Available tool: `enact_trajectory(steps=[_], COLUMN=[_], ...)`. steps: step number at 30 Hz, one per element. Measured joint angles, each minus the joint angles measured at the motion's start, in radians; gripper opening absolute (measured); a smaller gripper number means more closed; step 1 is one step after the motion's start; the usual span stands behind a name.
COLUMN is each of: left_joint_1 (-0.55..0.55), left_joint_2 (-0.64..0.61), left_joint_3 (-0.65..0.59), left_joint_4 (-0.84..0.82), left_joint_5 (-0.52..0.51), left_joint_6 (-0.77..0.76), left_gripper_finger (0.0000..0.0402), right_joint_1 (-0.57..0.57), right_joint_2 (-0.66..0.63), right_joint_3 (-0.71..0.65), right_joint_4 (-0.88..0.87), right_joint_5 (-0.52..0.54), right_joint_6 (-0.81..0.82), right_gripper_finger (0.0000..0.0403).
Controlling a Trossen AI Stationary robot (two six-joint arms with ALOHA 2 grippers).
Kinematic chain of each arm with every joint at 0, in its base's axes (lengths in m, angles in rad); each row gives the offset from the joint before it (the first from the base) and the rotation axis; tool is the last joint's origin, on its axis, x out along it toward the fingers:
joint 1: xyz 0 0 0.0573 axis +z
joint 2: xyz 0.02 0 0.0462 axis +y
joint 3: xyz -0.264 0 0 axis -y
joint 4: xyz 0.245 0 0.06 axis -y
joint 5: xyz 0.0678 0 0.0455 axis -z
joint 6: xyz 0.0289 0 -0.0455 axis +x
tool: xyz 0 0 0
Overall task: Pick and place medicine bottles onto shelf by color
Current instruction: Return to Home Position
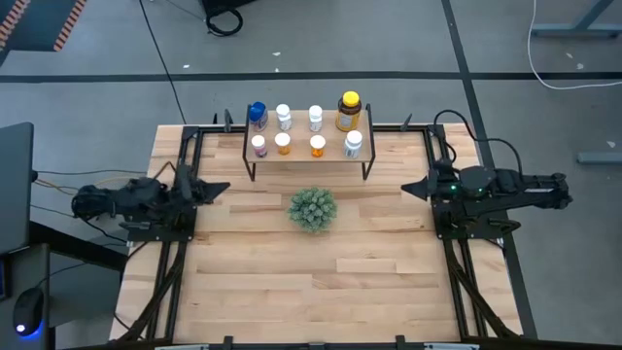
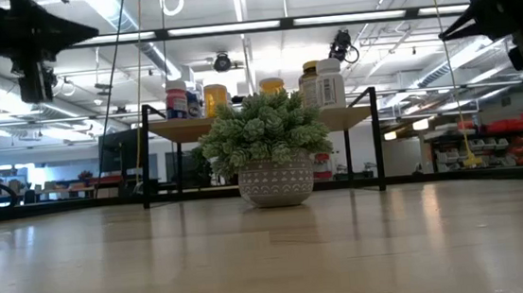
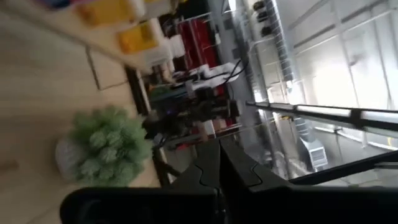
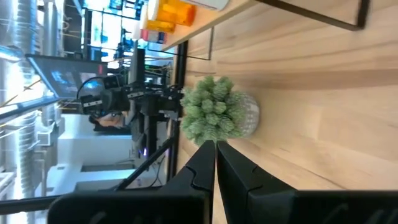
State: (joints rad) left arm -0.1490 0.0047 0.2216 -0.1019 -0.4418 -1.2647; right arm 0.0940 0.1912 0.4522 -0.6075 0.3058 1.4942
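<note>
Several medicine bottles (image 1: pixel 316 118) stand upright in two rows on the shelf (image 1: pixel 301 156), a light-wood board on black legs at the table's far middle. Among them are a blue one (image 1: pixel 257 115), an amber one with a yellow cap (image 1: pixel 349 110), and orange ones (image 1: pixel 283 144). My left gripper (image 1: pixel 222 187) hangs shut above the table's left side, pointing at the middle. My right gripper (image 1: pixel 408 188) hangs shut above the right side, facing it. Neither holds anything. In the wrist views the shut fingers (image 3: pixel 217 158) (image 4: pixel 215 152) point toward the plant.
A green spiky plant (image 1: pixel 312 209) in a patterned pot (image 2: pixel 274 181) stands at the table's middle, just in front of the shelf and between the two grippers. Black frame rails (image 1: pixel 175 262) (image 1: pixel 457 272) run along both sides of the table.
</note>
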Motion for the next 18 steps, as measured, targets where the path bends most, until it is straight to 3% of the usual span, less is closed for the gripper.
enact_trajectory(steps=[4, 8, 10, 14, 18], left_joint_1=[0.000, 0.000, 0.002, 0.018, 0.030], left_joint_2=[0.000, 0.000, 0.002, 0.000, -0.001], left_joint_3=[-0.087, -0.207, -0.210, -0.213, -0.213], left_joint_4=[0.103, 0.325, 0.300, 0.335, 0.402], left_joint_5=[0.002, 0.002, 0.008, 0.034, 0.132], left_joint_6=[-0.057, -0.034, -0.001, 0.104, 0.358], left_gripper_finger=[0.0003, 0.0003, 0.0002, 0.0002, 0.0003], right_joint_1=[0.000, 0.000, 0.000, 0.000, 0.000], right_joint_2=[-0.029, -0.042, -0.043, -0.043, -0.043], right_joint_3=[0.000, 0.000, 0.000, 0.000, 0.000], right_joint_4=[-0.014, -0.030, -0.045, -0.047, -0.044], right_joint_5=[0.000, -0.005, -0.020, -0.064, -0.094], right_joint_6=[0.006, 0.003, 0.003, 0.022, -0.007], right_gripper_finger=[0.0022, 0.0022, 0.0022, 0.0022, 0.0022])
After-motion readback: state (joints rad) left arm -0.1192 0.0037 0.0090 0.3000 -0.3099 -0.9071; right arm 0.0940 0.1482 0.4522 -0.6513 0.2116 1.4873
